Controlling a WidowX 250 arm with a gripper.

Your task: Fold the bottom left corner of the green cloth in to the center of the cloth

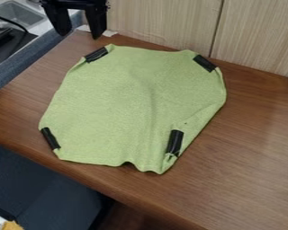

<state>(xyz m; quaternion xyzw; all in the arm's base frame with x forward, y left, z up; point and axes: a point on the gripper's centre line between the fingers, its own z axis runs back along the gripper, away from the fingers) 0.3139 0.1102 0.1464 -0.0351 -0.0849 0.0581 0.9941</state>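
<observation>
At the top left, the black gripper (pixel 80 30) hangs with its two fingers apart and nothing between them. It is above and a little left of the cloth's upper left corner. The green cloth (pixel 125 103) lies spread on the brown wooden table (pixel 254 148), with a few soft folds toward its right and lower edges. Pieces of black tape sit at its corners: upper left (pixel 96 54), upper right (pixel 204 63), lower left (pixel 50 138) and lower right (pixel 174 143). The cloth's bottom edge is wavy, with a small notch near the middle.
A light wood-grain panel (pixel 164 22) stands along the table's back edge. A blue-grey padded edge (pixel 26 63) borders the left side, with a metal sink (pixel 17 15) beyond it. Below the table's front edge is a dark seat (pixel 38 188).
</observation>
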